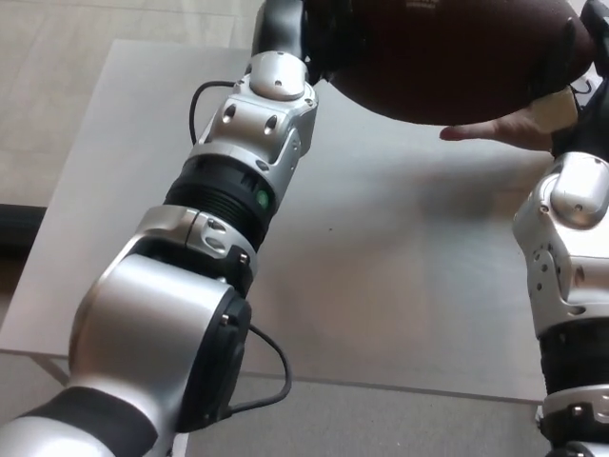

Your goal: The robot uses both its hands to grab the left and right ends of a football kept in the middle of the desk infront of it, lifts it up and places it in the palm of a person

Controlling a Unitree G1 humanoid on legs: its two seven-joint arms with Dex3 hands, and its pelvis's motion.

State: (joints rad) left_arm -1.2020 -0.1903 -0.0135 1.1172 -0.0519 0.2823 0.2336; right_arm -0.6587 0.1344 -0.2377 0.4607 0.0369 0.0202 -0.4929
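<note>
The robot's silver left arm (190,286) reaches up to a dark brown football (447,57) held above the grey desk (400,267), its left hand (319,38) and right hand (580,67) clasping opposite ends, a person's hand (504,126) just beneath the ball.
</note>
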